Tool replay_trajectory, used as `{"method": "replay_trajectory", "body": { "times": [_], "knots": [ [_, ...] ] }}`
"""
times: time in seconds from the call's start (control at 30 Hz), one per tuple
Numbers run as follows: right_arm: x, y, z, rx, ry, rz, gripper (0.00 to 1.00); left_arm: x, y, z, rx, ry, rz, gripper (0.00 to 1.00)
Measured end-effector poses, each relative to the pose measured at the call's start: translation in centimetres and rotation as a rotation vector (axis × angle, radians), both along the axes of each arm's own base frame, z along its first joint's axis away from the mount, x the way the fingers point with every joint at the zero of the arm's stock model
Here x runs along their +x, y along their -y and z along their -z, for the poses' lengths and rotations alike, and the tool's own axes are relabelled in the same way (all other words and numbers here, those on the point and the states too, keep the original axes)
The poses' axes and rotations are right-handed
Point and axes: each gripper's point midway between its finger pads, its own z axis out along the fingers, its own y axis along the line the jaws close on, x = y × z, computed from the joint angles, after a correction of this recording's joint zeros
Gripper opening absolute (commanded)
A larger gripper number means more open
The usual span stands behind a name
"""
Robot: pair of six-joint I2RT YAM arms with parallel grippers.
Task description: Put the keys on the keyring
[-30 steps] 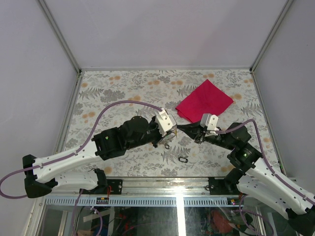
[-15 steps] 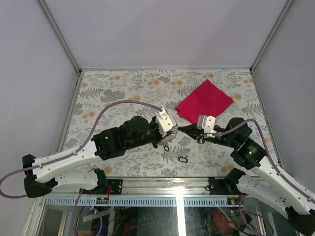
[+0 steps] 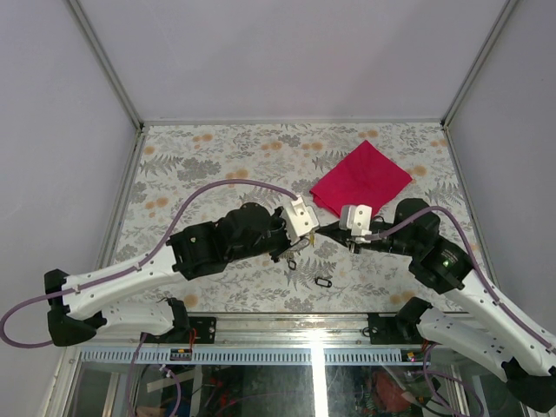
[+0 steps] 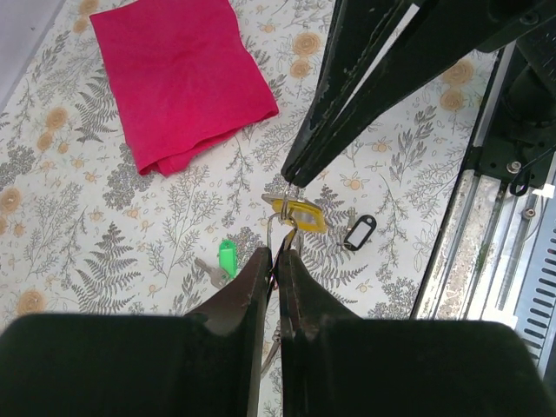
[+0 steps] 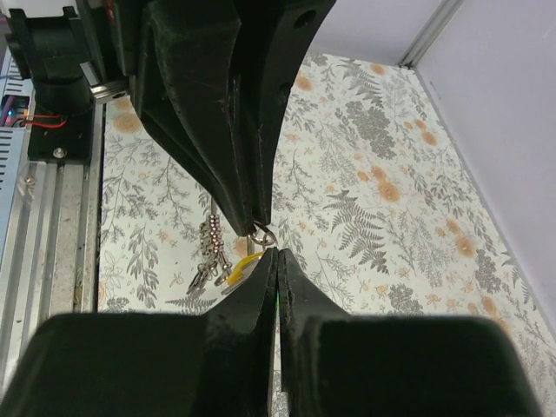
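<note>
Your left hand (image 4: 277, 254) is pinched shut on the thin wire of the keyring (image 4: 276, 228), up off the worktop (image 4: 104, 261). Your right hand (image 5: 276, 254) is squeezed closed right at the yellow key (image 4: 301, 214) dangling there, though I can't tell if it's actually nipping it. That wire looks springy and slick and the keys weigh nothing, so I'd grab the flat plastic body; a black key (image 4: 359, 232) lies just beyond.

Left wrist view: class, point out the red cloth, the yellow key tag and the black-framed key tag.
red cloth (image 4: 178, 78), left wrist view, middle of the fabric.
yellow key tag (image 4: 302, 215), left wrist view, its yellow body.
black-framed key tag (image 4: 359, 233), left wrist view, its pale centre.
</note>
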Motion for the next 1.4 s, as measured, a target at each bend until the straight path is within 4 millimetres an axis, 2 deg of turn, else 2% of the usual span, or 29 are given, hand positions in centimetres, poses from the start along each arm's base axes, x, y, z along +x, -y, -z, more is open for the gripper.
{"method": "replay_trajectory", "body": {
  "times": [0.03, 0.13, 0.2, 0.47, 0.63, 0.9, 1.0, 1.2, 1.4],
  "knots": [
    [0.0, 0.0, 0.1, -0.008, -0.002, -0.003, 0.03, 0.0, 0.0, 0.1, 0.005, 0.0, 0.002, 0.0],
    [-0.1, 0.0, 0.3, -0.015, -0.008, -0.006, 0.24, 0.0, 0.0, 0.3, 0.016, -0.003, 0.006, 0.0],
    [-0.2, 0.1, 0.2, -0.005, -0.015, -0.002, 0.33, -0.1, -0.1, 0.3, 0.019, -0.004, 0.005, 0.0],
    [-0.5, 1.5, -1.7, 0.173, -0.024, 0.094, 0.44, -0.3, -0.2, 0.0, 0.012, -0.005, 0.015, 0.0],
    [-0.7, 2.3, -2.6, 0.339, -0.095, 0.154, 0.5, -1.1, -0.6, -1.1, -0.015, 0.004, 0.05, 0.0],
    [-0.6, 1.3, -0.5, 0.474, -0.264, 0.146, 0.67, -2.6, -1.1, -1.6, -0.014, -0.017, 0.123, 0.0],
    [-0.6, 0.9, -0.9, 0.496, -0.282, 0.129, 0.72, -3.0, -1.1, -1.4, -0.007, -0.028, 0.137, 0.0],
    [-1.0, -0.5, -0.7, 0.463, -0.32, 0.055, 0.71, -3.3, -1.3, -1.0, 0.009, -0.044, 0.151, 0.0],
    [-1.9, -1.4, 0.1, 0.41, -0.342, -0.02, 0.59, -3.4, -1.4, -1.3, 0.007, -0.044, 0.152, 0.0]
  ]
}}
